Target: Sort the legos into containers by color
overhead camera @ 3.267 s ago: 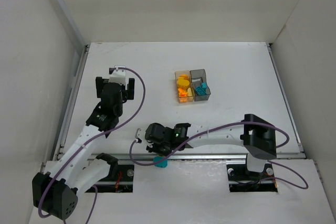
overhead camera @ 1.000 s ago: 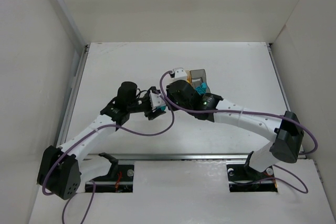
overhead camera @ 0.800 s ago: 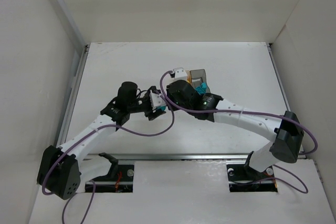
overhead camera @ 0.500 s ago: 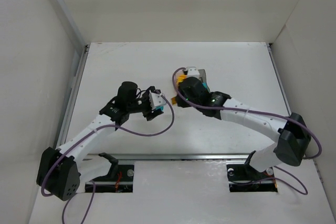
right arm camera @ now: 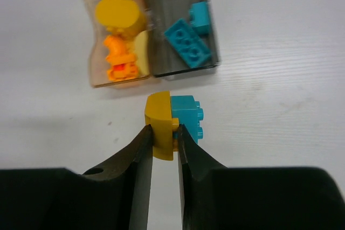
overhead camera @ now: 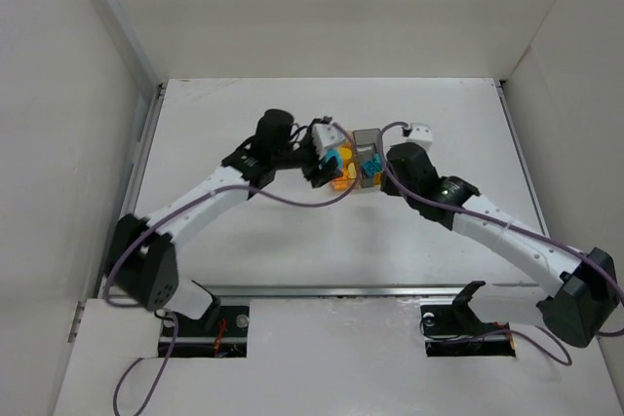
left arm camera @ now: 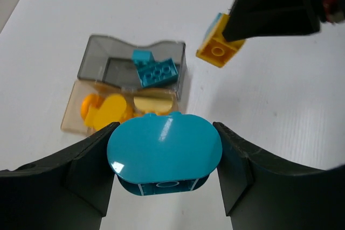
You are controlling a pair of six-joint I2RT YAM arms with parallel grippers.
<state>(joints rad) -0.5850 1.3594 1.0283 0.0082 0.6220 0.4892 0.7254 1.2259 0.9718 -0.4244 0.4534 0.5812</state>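
Near the middle of the table [overhead camera: 234, 114] stand two joined bins, an amber bin [right arm camera: 91, 52] and a grey bin [right arm camera: 167, 60] sharing one long wall. Two teal pieces [right arm camera: 187, 39] lie in the grey bin, while yellow and orange pieces [right arm camera: 119, 15] fill the amber one. Beside the amber bin's outer side, the left gripper [left arm camera: 164, 165] clamps a teal rounded piece [left arm camera: 164, 152] between its fingers, held clear above the table. Just off the grey bin's outer front corner, the right gripper [right arm camera: 163, 133] pinches a yellow block [right arm camera: 160, 119] with a teal block [right arm camera: 186, 116] stuck to its side; both hang off the table
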